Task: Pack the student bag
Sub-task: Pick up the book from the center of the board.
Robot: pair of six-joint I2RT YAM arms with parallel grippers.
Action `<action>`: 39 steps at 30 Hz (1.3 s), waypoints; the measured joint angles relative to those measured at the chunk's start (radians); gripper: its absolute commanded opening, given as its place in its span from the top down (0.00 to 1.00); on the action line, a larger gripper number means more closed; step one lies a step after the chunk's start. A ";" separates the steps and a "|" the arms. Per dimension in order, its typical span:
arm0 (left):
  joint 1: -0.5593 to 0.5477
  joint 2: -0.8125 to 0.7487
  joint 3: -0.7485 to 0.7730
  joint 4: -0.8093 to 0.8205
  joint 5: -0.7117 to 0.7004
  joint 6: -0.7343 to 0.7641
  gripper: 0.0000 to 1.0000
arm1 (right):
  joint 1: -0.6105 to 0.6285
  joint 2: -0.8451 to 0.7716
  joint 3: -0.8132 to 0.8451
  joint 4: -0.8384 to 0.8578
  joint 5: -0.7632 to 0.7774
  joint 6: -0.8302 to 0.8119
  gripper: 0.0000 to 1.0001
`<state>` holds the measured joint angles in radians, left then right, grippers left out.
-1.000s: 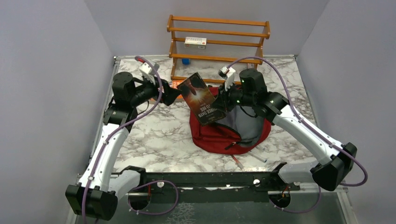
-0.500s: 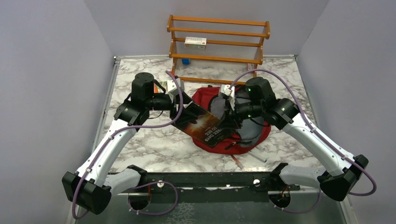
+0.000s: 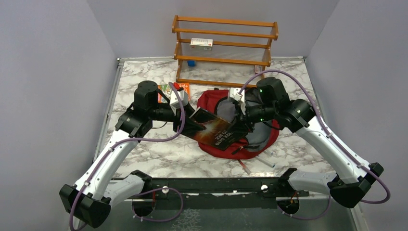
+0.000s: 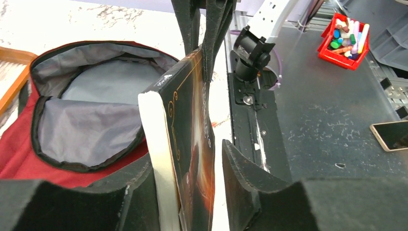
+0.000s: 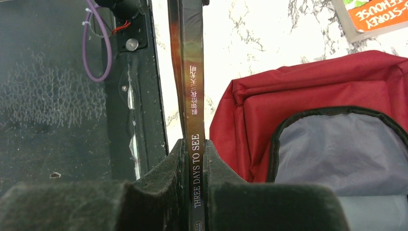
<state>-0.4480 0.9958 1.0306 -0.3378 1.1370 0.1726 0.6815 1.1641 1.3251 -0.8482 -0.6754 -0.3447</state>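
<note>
My left tool [image 3: 188, 124] straddles the dark book [image 3: 216, 132], its jaws parted, with a gap showing at one cover. My right tool [image 3: 243, 126] is clenched on the book at its spine, holding it tilted over the open student bag [image 3: 211, 98]. The bag lies mid-surface [image 3: 159, 144], in front of the wooden rack [image 3: 223, 45].

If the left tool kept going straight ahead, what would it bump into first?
The book, already between the fingers of the left tool; beyond, probably the right tool gripping its far edge.
</note>
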 measured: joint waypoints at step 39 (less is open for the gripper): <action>-0.029 -0.031 -0.071 0.649 -0.148 -0.452 1.00 | 0.004 -0.655 -0.462 0.808 0.531 0.293 0.21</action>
<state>-0.4770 0.9653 0.9596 0.3115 0.9890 -0.2794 0.6853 0.5095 0.8635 -0.0402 -0.1448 -0.0517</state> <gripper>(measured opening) 0.106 0.748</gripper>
